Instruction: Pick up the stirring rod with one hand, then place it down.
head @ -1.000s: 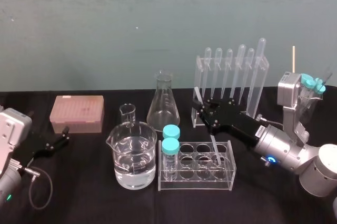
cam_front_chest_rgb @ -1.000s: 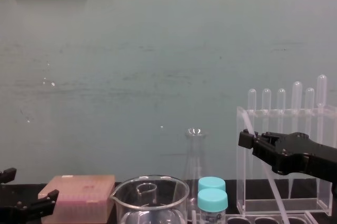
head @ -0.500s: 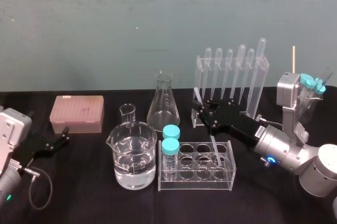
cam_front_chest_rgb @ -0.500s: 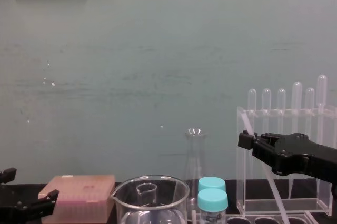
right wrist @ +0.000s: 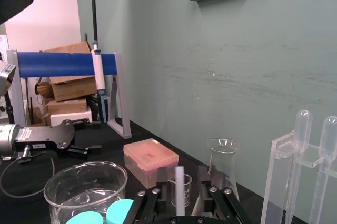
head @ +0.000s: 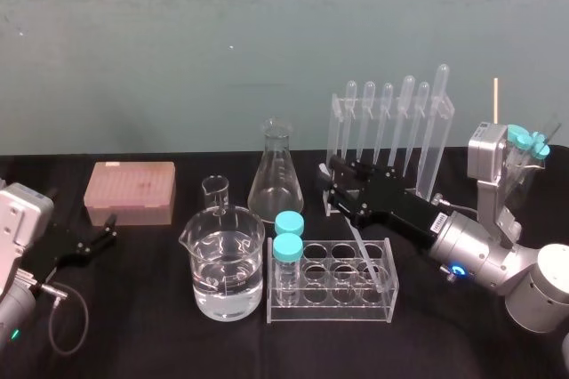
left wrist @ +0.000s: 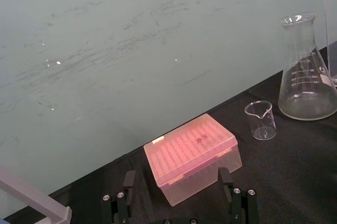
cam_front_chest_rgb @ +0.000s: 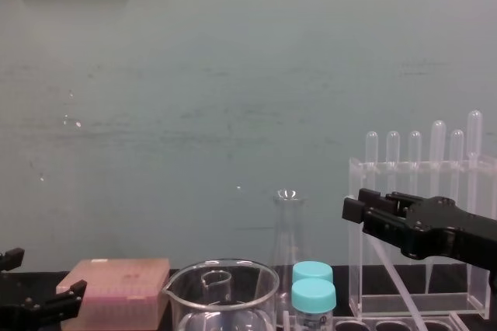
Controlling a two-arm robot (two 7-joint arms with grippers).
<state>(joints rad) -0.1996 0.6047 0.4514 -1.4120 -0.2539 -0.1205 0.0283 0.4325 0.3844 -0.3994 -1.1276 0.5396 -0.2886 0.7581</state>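
Note:
The stirring rod (head: 366,259) is a thin translucent stick leaning with its lower end in a back-right well of the clear tube rack (head: 333,304). Its upper part rises between the fingers of my right gripper (head: 333,181), which hovers over the rack in front of the pipette stand. In the right wrist view the stirring rod (right wrist: 180,187) stands between the two black fingers with a gap on each side, so the right gripper (right wrist: 180,199) is open. From the chest, the stirring rod (cam_front_chest_rgb: 396,284) slants down below the right gripper (cam_front_chest_rgb: 359,205). My left gripper (head: 98,235) rests open at the far left.
Two blue-capped vials (head: 287,238) fill the rack's left wells. A water-filled beaker (head: 227,263), a small beaker (head: 215,192) and a conical flask (head: 276,174) stand left of the rack. A clear stand of pipettes (head: 391,130) is behind; a pink tip box (head: 131,190) sits at the left.
The right gripper's fingers have parted and let go of the stirring rod. The rod's top, which stuck out above the gripper, has dropped lower. The left arm has not moved.

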